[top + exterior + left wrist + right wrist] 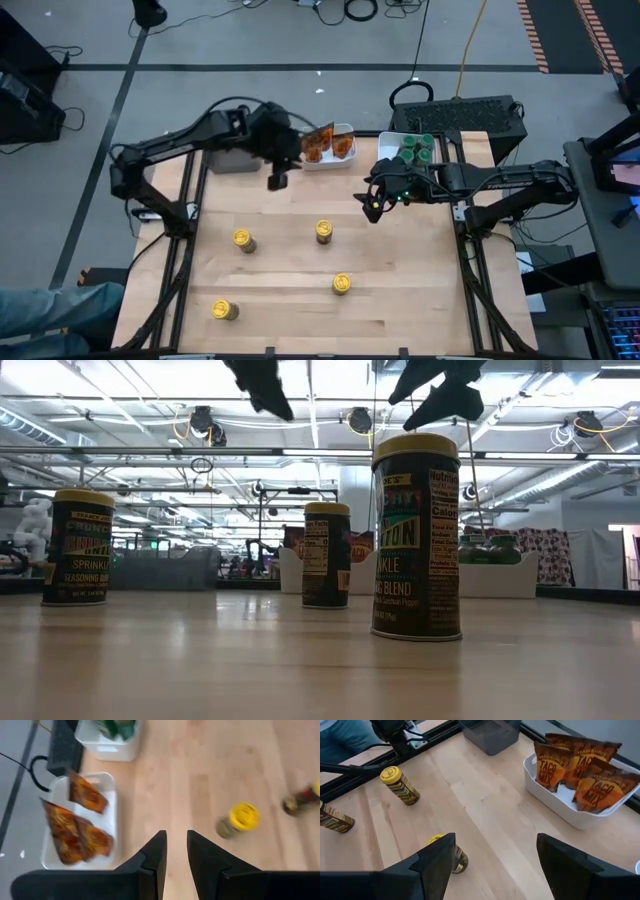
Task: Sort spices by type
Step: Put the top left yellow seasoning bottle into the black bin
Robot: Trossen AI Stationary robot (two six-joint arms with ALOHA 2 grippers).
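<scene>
A: Left gripper (278, 182)?
B: Hanging over the far half of the table (400, 320), just on the near side of the white tray (347, 160) holding the orange-brown foil packets (325, 146). Fingers only a narrow gap apart, nothing between them.

A: Right gripper (372, 210)?
B: Over the table as well, right of centre, just on the near side of the second white tray (386, 150). Fingers spread wide, nothing held.

A: Placement of the packets?
B: Leaning together inside the left of the two white trays, at the far edge, about mid-table. "Taco mix" legible on them from the right wrist view. Exact count hard to tell from above.

A: Green-lidded jars (417, 148)?
B: Clustered in the second white tray, packed close together, right beside the packet tray.

A: Yellow-lidded jars (324, 232)?
B: Out on the bare wood, well apart from each other and from the trays. That one about mid-table; another (243, 240) to its left; a third (342, 284) nearer and slightly right; the fourth (225, 310) close to the near edge, on the left. Three standing upright in the low view, labels facing the camera.

A: Anything else on the table?
B: Grey tray (232, 160) at the far edge, left of the packet tray, partly hidden under the left arm.
</scene>
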